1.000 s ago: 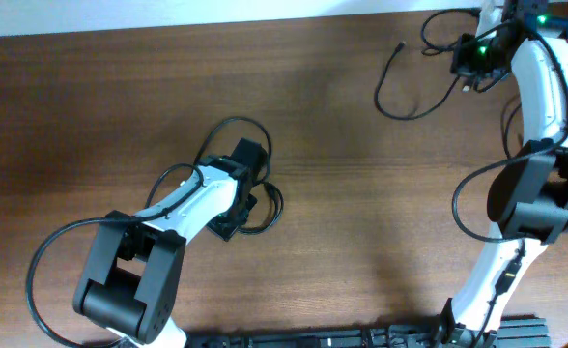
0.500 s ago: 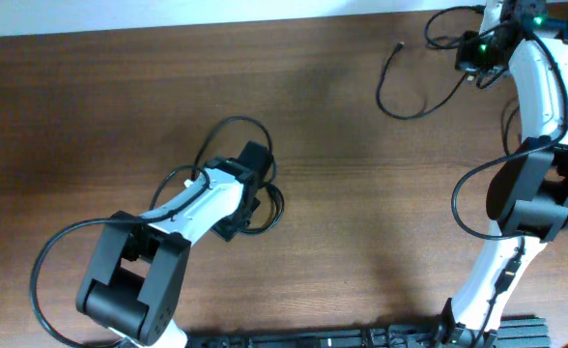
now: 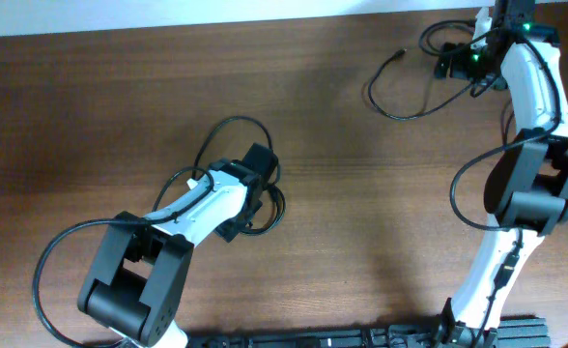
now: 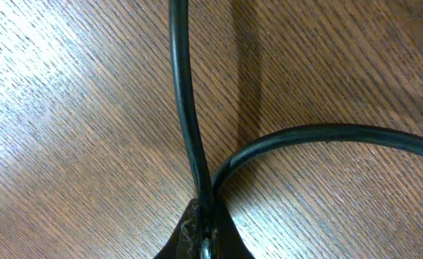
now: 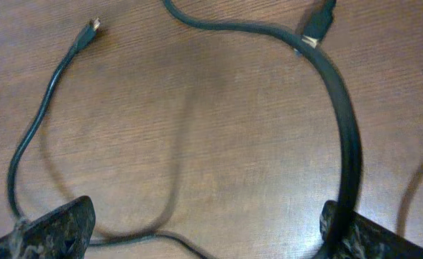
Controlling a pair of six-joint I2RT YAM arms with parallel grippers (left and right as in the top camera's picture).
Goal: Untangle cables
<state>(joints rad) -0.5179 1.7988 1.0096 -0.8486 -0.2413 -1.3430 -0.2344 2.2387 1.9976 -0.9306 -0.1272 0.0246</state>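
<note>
Left gripper (image 4: pixel 206 241) clamped tight on two thin black flexible cable strands (image 4: pixel 186 108), looped left of centre on brown wooden table (image 3: pixel 361 213). Right gripper (image 5: pixel 204 234) spread wide, holding nothing, over loose black cable (image 5: pixel 349 137), far right.

Matt, grained wood table (image 4: pixel 67 108); smooth, slightly glossy black cables (image 4: pixel 186 108), probably rubber-sheathed.

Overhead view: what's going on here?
Two arms at work. The left gripper is shut on two strands of the cables looped mid-table. The right gripper is open at the far right corner, over a loose cable lying apart on the table.
</note>
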